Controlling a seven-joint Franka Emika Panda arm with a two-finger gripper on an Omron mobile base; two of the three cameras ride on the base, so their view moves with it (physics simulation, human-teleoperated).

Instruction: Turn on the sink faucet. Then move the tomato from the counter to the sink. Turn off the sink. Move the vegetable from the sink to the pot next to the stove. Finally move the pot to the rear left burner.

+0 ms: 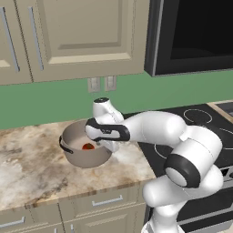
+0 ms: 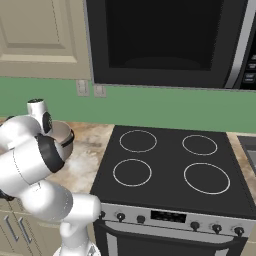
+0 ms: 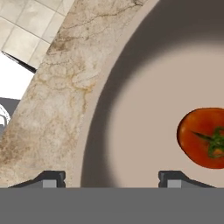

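A white robot arm bends low over the beige marbled counter (image 1: pixel 32 164) at lower left of the left base view, its gripper (image 3: pixel 111 177) poised at the near wall of the pot (image 1: pixel 75 152). In the hand view the two dark fingertips (image 3: pixel 50 178) stand well apart along the bottom edge, one over the stone outside the rim, the other over the pot's pale floor, clamped on nothing; they appear placed to take the rim for the carry to the stove. The tomato (image 3: pixel 203 138), glossy red-orange with a green stem, lies loose on the pot's smooth bottom at right of that frame, apart from the fingers. Beyond, the round grey-brown pot sits on the counter just left of the flat black glass stove (image 2: pixel 170 170), whose white-ringed rear left burner (image 2: pixel 138 141) lies bare. A green wall and cream cabinets close the scene.
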